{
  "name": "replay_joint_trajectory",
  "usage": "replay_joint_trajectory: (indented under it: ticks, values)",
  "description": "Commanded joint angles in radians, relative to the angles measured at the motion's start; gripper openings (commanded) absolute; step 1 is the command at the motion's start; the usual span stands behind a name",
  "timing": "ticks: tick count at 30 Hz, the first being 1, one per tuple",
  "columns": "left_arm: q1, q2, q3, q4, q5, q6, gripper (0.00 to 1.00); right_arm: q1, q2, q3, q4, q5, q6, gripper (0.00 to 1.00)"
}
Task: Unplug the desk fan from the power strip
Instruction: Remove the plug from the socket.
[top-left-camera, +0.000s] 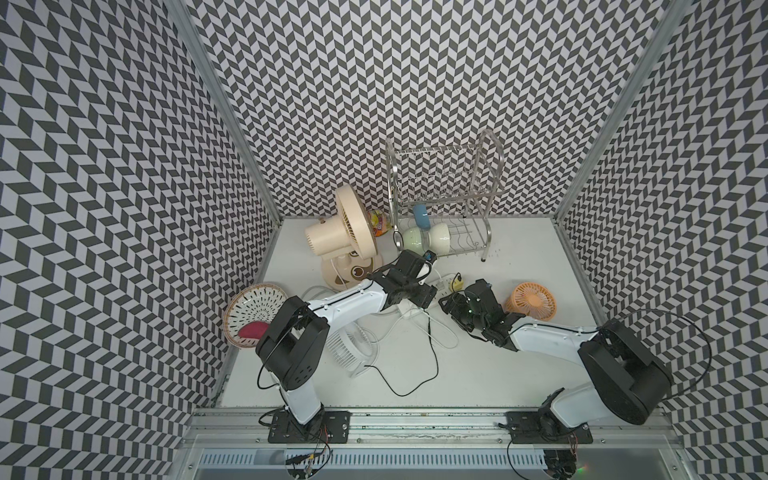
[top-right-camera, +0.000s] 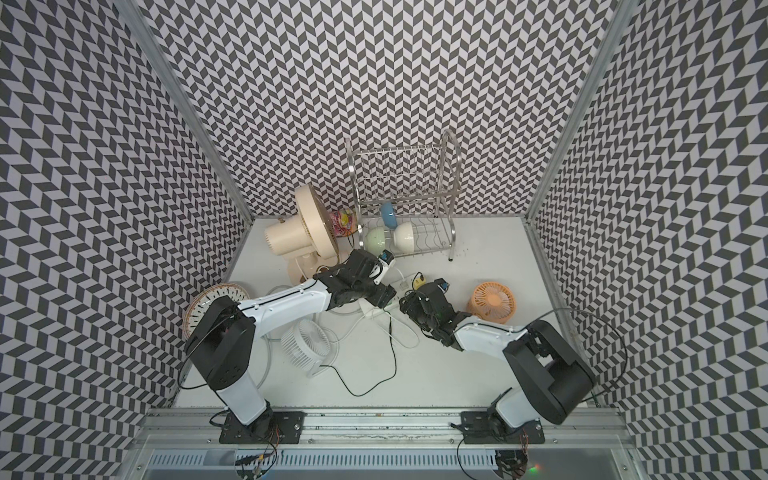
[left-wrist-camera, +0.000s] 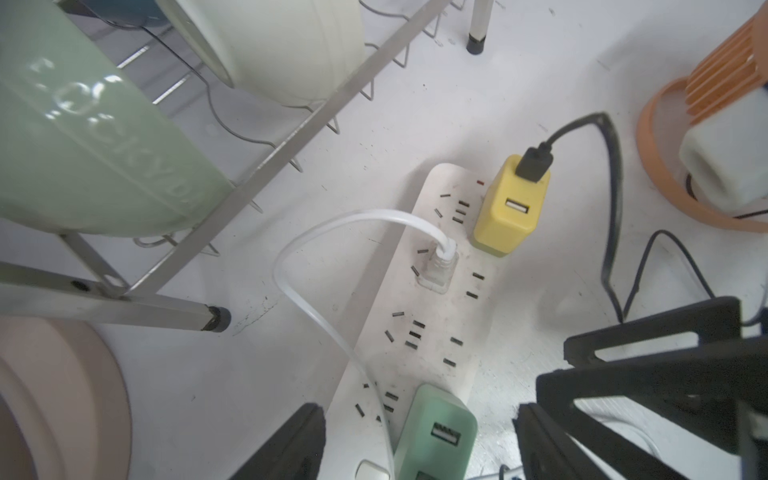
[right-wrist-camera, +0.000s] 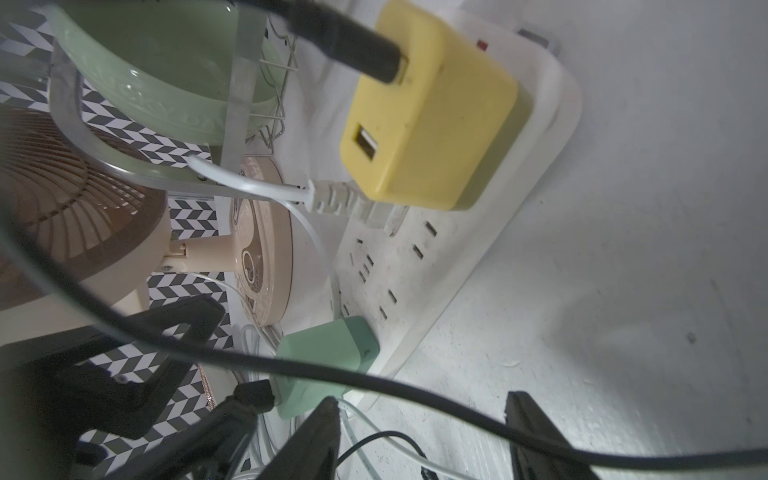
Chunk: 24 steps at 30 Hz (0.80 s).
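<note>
The beige desk fan (top-left-camera: 345, 232) stands at the back left. Its white cord ends in a clear plug (left-wrist-camera: 438, 270) seated in the white power strip (left-wrist-camera: 436, 332), between a yellow adapter (left-wrist-camera: 507, 208) and a green adapter (left-wrist-camera: 436, 432). My left gripper (left-wrist-camera: 415, 442) hangs open over the strip's green-adapter end, one finger on each side and neither touching. My right gripper (right-wrist-camera: 424, 440) is open beside the strip (right-wrist-camera: 415, 282), low over the table, with a black cable crossing in front of it. In a top view both grippers (top-left-camera: 411, 297) (top-left-camera: 446, 303) meet over the strip.
A steel dish rack (top-left-camera: 440, 199) with bowls stands just behind the strip. An orange fan (top-left-camera: 532, 301) sits to the right, a white fan (top-left-camera: 349, 345) lies at the front left, and a basket (top-left-camera: 253, 311) is at the far left. Loose black and white cords trail over the table.
</note>
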Motion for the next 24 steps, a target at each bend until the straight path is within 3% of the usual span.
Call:
replay_joint_trajectory:
  ticks: [1, 24]
  values:
    - [0.003, 0.016, 0.026, -0.058, 0.049, 0.053, 0.77, 0.002, 0.012, 0.011, 0.022, 0.021, 0.006, 0.63]
    - [0.006, 0.060, 0.049, -0.125, 0.014, 0.103, 0.50, 0.001, 0.066, 0.048, 0.017, 0.006, 0.009, 0.63]
